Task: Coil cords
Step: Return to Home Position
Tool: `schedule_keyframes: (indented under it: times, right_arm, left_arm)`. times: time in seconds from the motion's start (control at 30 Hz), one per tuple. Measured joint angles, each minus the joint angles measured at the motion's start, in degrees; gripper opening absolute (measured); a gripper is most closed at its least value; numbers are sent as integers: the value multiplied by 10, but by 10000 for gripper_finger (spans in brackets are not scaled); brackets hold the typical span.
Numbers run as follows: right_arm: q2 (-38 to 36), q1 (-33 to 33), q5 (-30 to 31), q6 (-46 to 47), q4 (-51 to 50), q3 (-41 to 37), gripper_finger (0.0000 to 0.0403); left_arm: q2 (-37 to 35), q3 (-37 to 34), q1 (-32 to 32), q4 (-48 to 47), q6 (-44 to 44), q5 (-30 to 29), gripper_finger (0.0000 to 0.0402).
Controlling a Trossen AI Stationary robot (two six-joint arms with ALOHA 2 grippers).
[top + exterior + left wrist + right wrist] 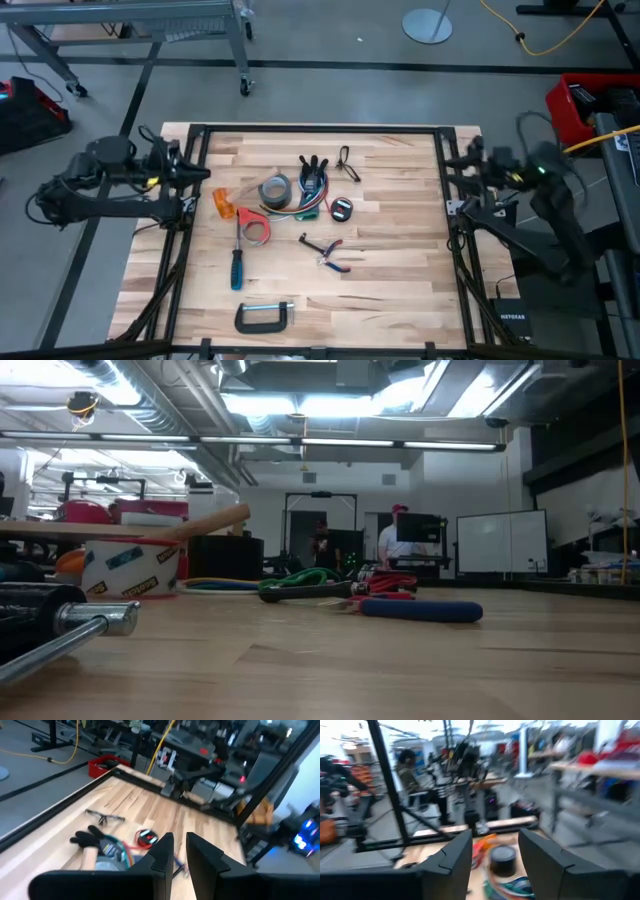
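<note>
A pale, plank-grained wooden table (400, 280) is flanked by both arms. At its left edge the left gripper (180, 839) is held narrowly parted and empty, and at its right edge the right gripper (495, 835) is partly open. Mid-table, right of a grey tape roll (274, 190), the round red-and-black coiled cord (342, 210) is seen, well apart from both grippers.

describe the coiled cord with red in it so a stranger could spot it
On the wooden table, find the grey tape roll and black glove in the middle. The coiled cord lies right of them, between the loose black cord and the red-handled pliers. It alone is a small round black disc with red inside.
</note>
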Motion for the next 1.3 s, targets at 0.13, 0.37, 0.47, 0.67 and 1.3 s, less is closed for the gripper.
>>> schedule_keyframes:
  times: [0.13, 0.37, 0.47, 0.67, 1.3]
  right_arm:
    - [-86, 0, 57, -12, -45, 0, 166]
    - [-162, 0, 69, 24, -110, -28, 166]
    - [-162, 0, 42, 27, -88, -54, 166]
    - [-163, 1, 7, 72, 84, -171, 166]
    - [-163, 1, -38, 187, 403, -464, 166]
  left_arm:
    - [-39, -68, 0, 5, 13, 0, 45]
    - [-89, -242, 0, 223, 37, 60, 45]
    - [-98, -311, -4, 345, 50, 134, 45]
    - [-102, -409, -14, 478, 54, 155, 45]
    - [-128, -548, -15, 623, 102, 157, 45]
